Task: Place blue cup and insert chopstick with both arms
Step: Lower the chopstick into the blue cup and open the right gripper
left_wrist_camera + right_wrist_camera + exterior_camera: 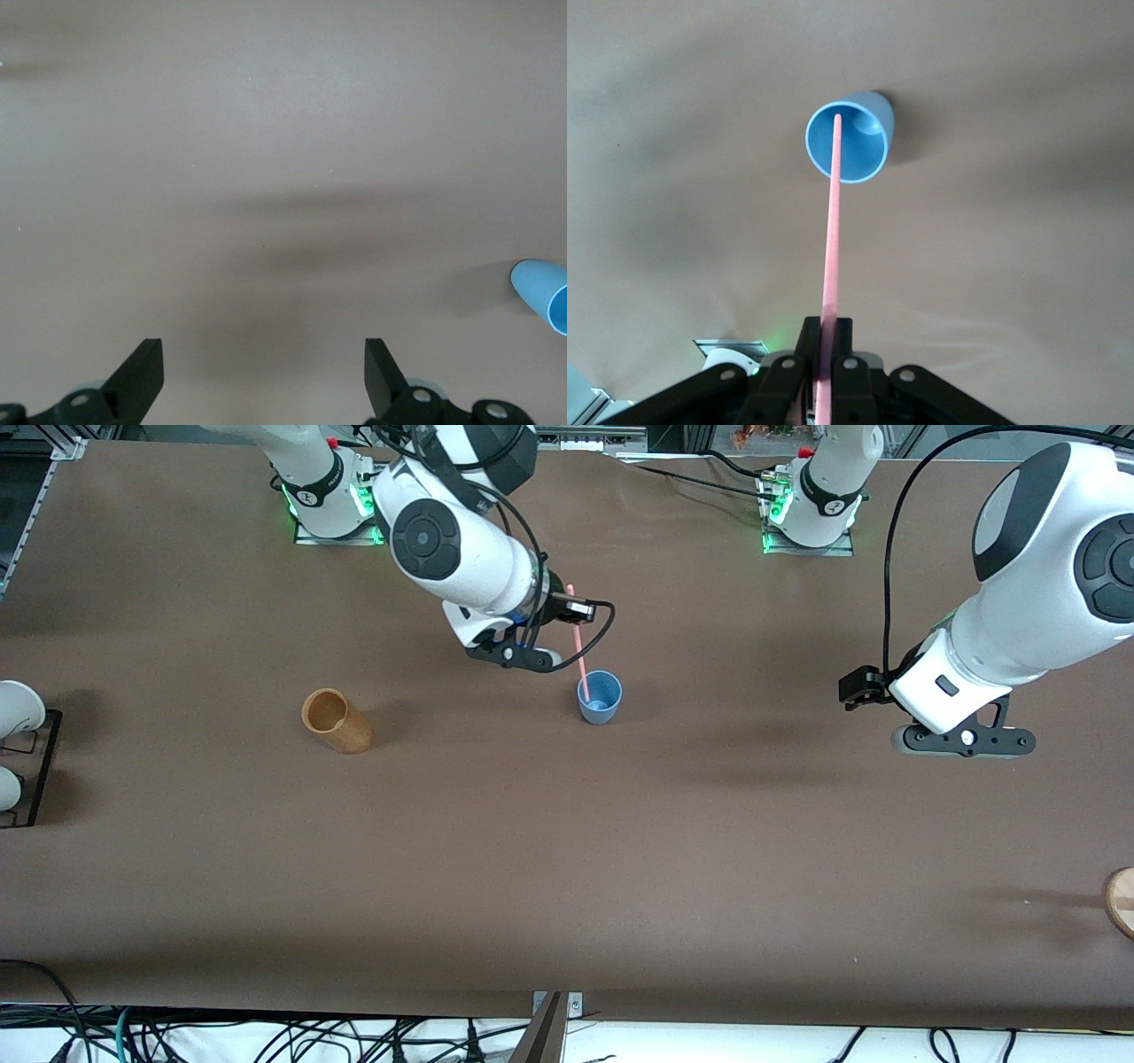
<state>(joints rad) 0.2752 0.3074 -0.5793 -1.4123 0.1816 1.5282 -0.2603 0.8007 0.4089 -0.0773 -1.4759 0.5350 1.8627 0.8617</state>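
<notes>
Front view first: the blue cup [600,697] stands upright near the middle of the table [567,868], and the pink chopstick [578,642] slants down into its mouth, lower end inside the rim, upper end rising toward the robots' bases. Holding that stick is the right gripper [532,657], hanging over the table just beside the cup on the side toward the right arm's end, fingers pinched tight on the upper part of the stick. Right wrist view confirms it: the chopstick [831,266] runs straight out from between the closed fingers [799,372] and its tip sits inside the cup [850,137], against the light blue interior. Over at the left arm's end, the left gripper [964,740] waits above bare table, well apart from the cup. Left wrist view shows its two fingers [142,376] spread wide with nothing between them, and the cup [542,292] just peeking in at the edge. A tan wooden cup [337,722] stands toward the right arm's end, well apart from the blue one.
</notes>
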